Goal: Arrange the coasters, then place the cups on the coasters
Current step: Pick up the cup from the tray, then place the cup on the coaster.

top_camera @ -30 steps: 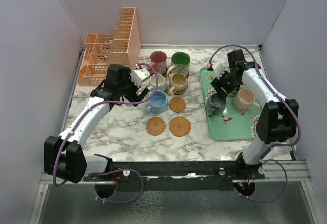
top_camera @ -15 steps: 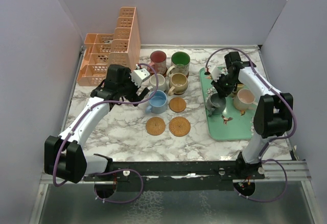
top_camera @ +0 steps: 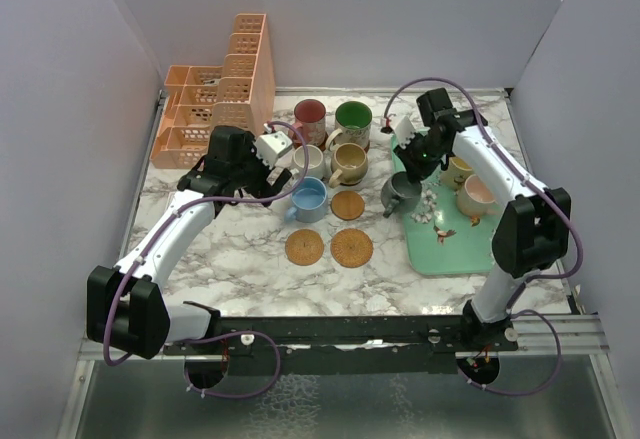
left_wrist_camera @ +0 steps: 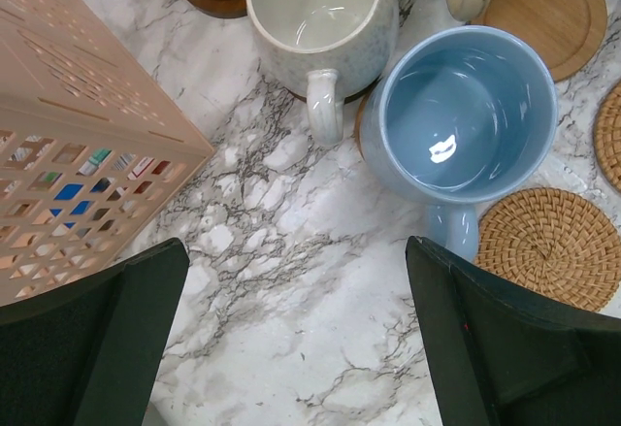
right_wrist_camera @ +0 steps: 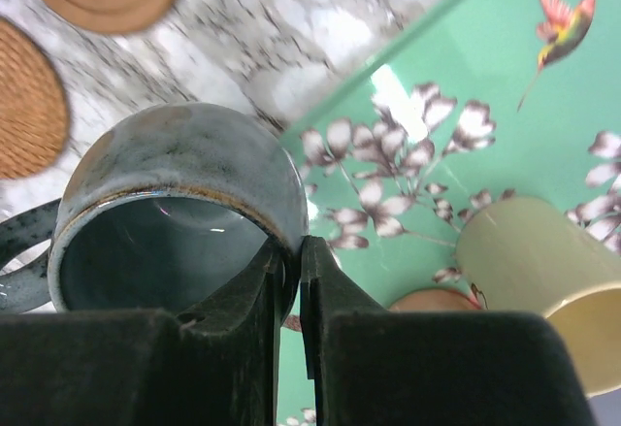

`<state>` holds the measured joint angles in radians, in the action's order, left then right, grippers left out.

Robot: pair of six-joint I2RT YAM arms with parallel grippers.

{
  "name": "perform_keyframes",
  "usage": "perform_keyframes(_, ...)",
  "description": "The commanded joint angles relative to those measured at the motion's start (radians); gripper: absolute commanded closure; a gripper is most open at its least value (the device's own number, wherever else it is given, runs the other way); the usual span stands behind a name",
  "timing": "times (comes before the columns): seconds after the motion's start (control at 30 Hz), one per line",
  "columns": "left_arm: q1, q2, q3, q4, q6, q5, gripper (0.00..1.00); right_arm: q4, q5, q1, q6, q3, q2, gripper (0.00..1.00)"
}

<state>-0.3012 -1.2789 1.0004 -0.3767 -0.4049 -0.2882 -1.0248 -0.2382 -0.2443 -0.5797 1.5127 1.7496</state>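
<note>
Front coasters: left woven coaster (top_camera: 305, 247) and right woven coaster (top_camera: 351, 248), both round light-brown wicker discs, lie side by side on the white marbled table (top_camera: 230, 259) nearest the arm bases, with nothing on them.
Smooth coaster: smooth wooden coaster (top_camera: 347, 205), a round orange-brown disc, lies just beyond the right woven coaster, also uncovered.
Blue cup: blue ceramic mug (top_camera: 310, 199) stands upright just left of the smooth wooden coaster, its handle pointing to the near left.
Left gripper: left gripper (left_wrist_camera: 291, 348) hangs over the table just left of the blue ceramic mug; its dark fingers (left_wrist_camera: 107, 339) are spread wide with nothing between them.
Right gripper: right gripper (right_wrist_camera: 294, 271) has its fingers pinched on the wall of the grey ceramic mug (right_wrist_camera: 179, 169), one inside the rim and one outside.
Grey cup: it sits over the left edge of the mint-green floral rectangular tray (top_camera: 450, 244); whether its base touches cannot be told.
Tray cups: pink-lined mug (top_camera: 478, 195) and yellow mug (top_camera: 458, 171) stand on the tray, right of the right gripper.
Middle cups: cream speckled mug (top_camera: 308, 162) and tan mug (top_camera: 348, 164) stand side by side beyond the blue ceramic mug.
Far cups: red-lined mug (top_camera: 309, 116) and green-lined mug (top_camera: 352, 119) stand side by side; a dark brown coaster (left_wrist_camera: 225, 1) shows under the red-lined mug.
Organiser: peach plastic lattice organiser (top_camera: 215, 99) stands at the far left corner.
</note>
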Motion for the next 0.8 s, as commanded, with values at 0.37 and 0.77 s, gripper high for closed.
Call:
perform_keyframes(0.37, 0.034, 0.009, -0.025, 0.074, 0.053, 0.117, 0.01, 0.097, 0.089, -0.254, 0.263, 0.166, 0.076, 0.99)
perform_keyframes(0.77, 0.042, 0.009, -0.027, 0.077, 0.052, 0.113, 0.01, 0.128, 0.175, -0.304, 0.376, 0.22, 0.164, 0.99)
